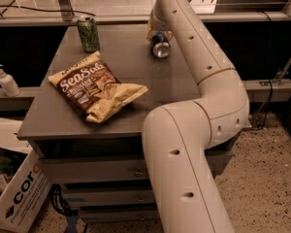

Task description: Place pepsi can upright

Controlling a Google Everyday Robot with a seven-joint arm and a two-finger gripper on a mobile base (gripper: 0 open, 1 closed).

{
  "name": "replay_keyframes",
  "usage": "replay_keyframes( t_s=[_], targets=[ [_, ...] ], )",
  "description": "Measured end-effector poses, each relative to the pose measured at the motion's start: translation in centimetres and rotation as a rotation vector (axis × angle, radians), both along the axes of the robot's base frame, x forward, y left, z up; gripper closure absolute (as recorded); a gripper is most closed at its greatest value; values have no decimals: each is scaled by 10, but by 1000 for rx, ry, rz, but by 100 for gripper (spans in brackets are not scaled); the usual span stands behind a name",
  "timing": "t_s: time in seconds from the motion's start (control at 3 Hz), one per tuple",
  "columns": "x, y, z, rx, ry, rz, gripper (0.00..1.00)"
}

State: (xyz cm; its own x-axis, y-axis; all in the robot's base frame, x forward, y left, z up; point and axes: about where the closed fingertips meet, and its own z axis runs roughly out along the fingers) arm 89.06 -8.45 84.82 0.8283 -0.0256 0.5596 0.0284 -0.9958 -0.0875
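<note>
Where the pepsi can [160, 45] lies: on its side on the table [63, 125], near the table's far edge and right of its middle, one silver end facing the camera.
Gripper [154, 29]: at the table's far edge, just behind the pepsi can, mostly hidden by the arm; whether it has hold of anything I cannot tell.
Arm [218, 91]: white, rising beside the table's near right corner, bending over its right edge, then running to its far edge.
Green can [88, 33]: upright near the table's far edge, left of middle.
Chip bag [94, 89]: flat on the table's left half.
Soap bottle [6, 80]: on a ledge left of the table.
</note>
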Motion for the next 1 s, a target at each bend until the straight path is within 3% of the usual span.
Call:
replay_keyframes(
  t_s=[0.33,0.67,1.0],
  targets=[
    [-2,-8,7,9,-5,-17,88],
    [-9,-12,14,28,6,-50,100],
    [-26,-9,17,60,60,-82,100]
  ],
)
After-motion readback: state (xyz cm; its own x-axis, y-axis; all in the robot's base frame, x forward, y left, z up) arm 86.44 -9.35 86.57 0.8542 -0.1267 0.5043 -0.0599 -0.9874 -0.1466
